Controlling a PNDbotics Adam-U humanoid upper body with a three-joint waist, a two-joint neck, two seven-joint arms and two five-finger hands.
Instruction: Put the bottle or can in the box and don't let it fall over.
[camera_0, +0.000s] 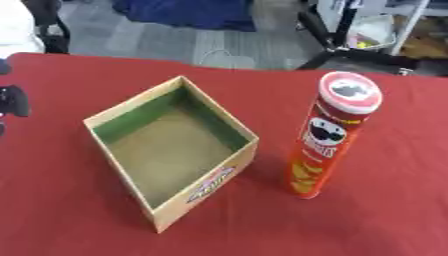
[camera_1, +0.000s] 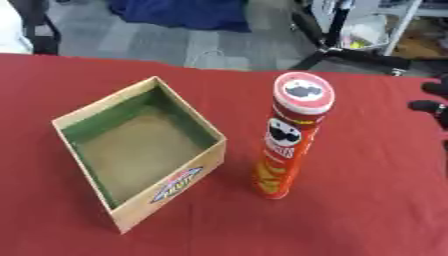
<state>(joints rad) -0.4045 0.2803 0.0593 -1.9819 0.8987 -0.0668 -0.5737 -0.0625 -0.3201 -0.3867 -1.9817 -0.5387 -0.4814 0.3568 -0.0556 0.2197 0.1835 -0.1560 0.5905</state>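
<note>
In the left eye view, a red-covered surface carries 2 things. A tall red Pringles can stands upright on the right side, its white-rimmed lid at the top and the printed face turned toward the near edge. Just to its left, apart from it and not touching, sits an open cardboard box, set cornerwise so that 1 corner points to the near edge. The box has a green inner lining along its far walls, a bare brown floor and a printed logo on its near right wall. The can is outside the box. At the left edge, a black part of the left hand shows high above the surface, well apart from the box; I cannot tell how its fingers stand.

In the right eye view, the dark fingers of the right hand come in at the right edge, near the far side of the surface and well clear of the can. They hold nothing, and whether they are spread or curled I cannot tell.
</note>
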